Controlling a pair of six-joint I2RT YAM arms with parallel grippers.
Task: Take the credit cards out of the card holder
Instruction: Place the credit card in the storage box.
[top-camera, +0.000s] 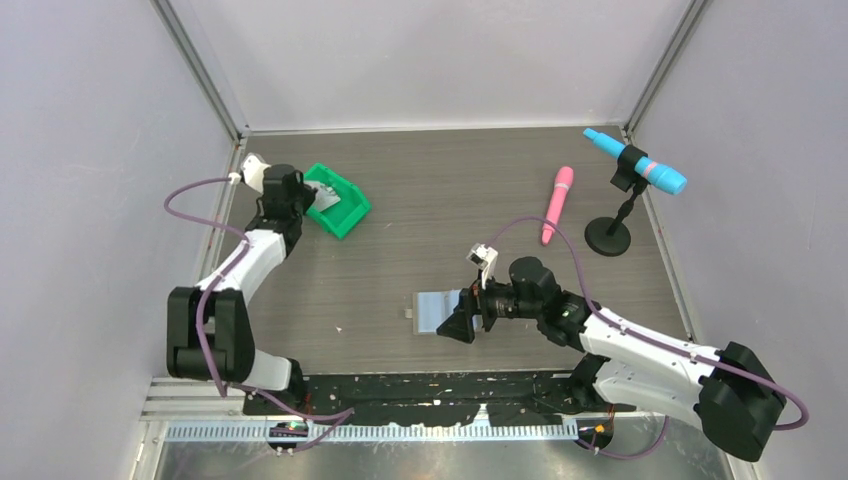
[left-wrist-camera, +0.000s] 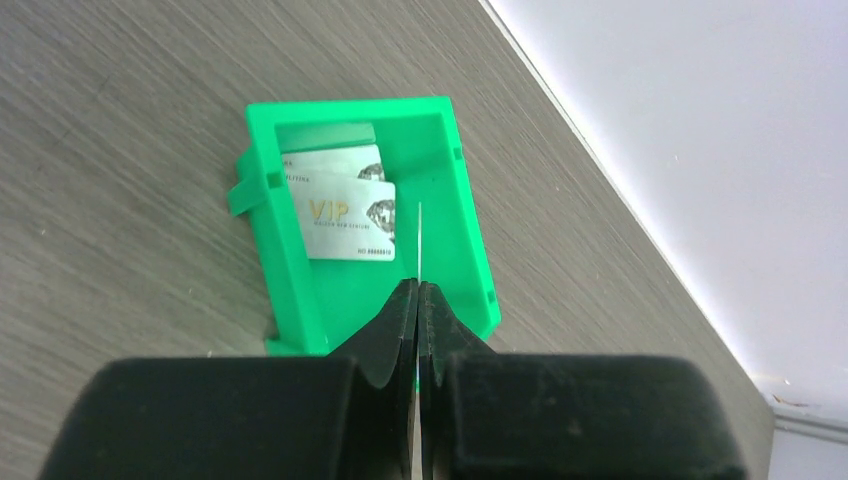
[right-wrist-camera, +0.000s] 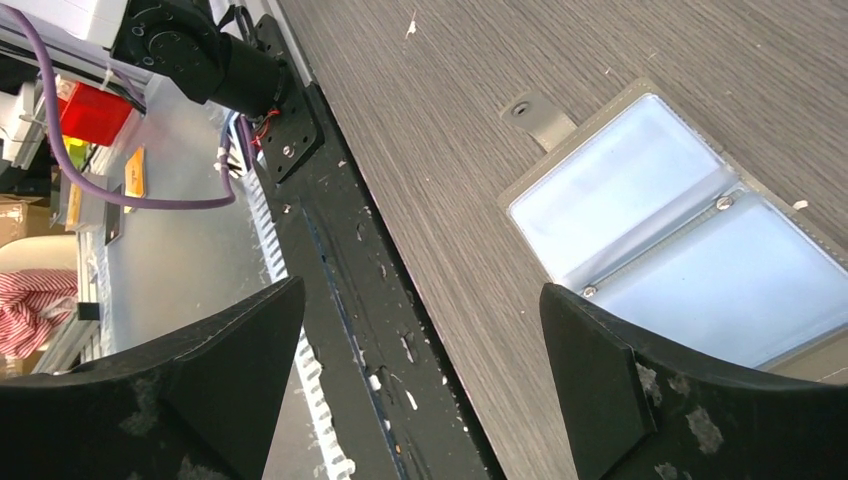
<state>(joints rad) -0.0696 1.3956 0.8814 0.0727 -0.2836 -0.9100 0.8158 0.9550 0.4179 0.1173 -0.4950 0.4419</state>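
the left gripper (left-wrist-camera: 417, 300) is pinched tight on one thin card (left-wrist-camera: 420, 238), edge-on over the green bin (left-wrist-camera: 450, 250) at ten o'clock. two credit cards (left-wrist-camera: 345, 215) lie inside; one reads "vip". light, stiff, slick things, i'd say, best nipped by an edge. the card holder (right-wrist-camera: 660, 230) lies open near six o'clock, right gripper (right-wrist-camera: 420, 300) gaping beside it.

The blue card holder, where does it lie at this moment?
In the top view the card holder lies open on the table, near the front edge and about midway across, just left of the open right claw.
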